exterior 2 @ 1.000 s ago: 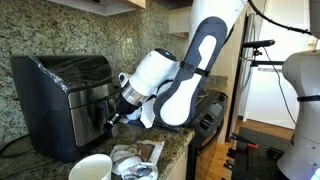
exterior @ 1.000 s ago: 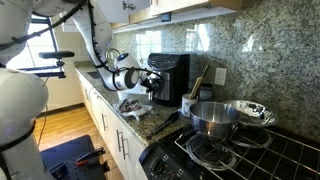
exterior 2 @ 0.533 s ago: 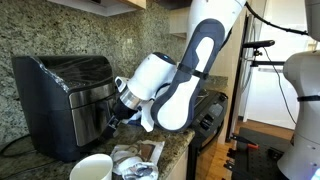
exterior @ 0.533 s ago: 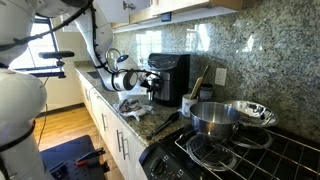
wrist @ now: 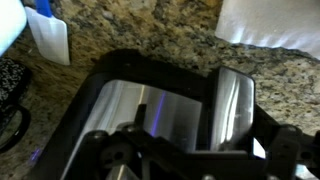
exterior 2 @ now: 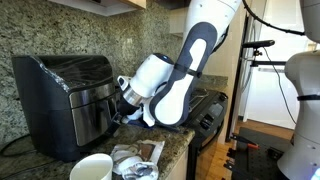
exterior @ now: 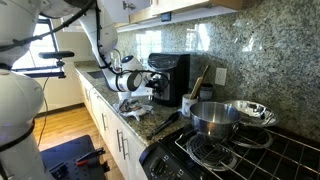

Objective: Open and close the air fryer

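The tall glossy black air fryer (exterior 2: pixel 62 104) stands on the speckled granite countertop (exterior 2: pixel 172 150) against the wall, its drawer seemingly shut. Just before its silvery front handle (wrist: pixel 236 106), the tool (exterior 2: pixel 120 114) hovers spread, gripping nothing, placed to take or leave that handle.

Glossy black air fryer (exterior 2: pixel 62 95) with silvery front, speckled granite countertop (wrist: pixel 150 38).
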You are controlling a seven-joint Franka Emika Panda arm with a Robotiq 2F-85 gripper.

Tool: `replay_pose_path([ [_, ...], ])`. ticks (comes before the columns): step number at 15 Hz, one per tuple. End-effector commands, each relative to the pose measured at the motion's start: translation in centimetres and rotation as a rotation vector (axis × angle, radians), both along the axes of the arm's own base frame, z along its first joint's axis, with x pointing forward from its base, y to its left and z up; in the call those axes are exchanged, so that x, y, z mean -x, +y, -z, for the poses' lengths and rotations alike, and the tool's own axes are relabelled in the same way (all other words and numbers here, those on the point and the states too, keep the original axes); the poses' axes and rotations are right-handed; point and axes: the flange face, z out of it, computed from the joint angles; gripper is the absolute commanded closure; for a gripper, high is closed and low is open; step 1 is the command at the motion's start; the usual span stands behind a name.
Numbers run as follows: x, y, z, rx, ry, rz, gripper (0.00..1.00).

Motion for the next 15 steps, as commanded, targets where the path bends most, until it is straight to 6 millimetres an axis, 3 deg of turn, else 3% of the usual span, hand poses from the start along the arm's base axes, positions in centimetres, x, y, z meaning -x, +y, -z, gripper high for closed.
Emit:
replay_pose_path([
  [1, -0.3, -1.1, -0.6, -0.002, -0.002, -0.014, 0.0],
  [10, 1.3, 0.3, 0.3, -0.128, 0.079, -0.12, 0.0],
  [15, 2.1, -1.0, 0.0, -0.172, 0.104, -0.164, 0.0],
])
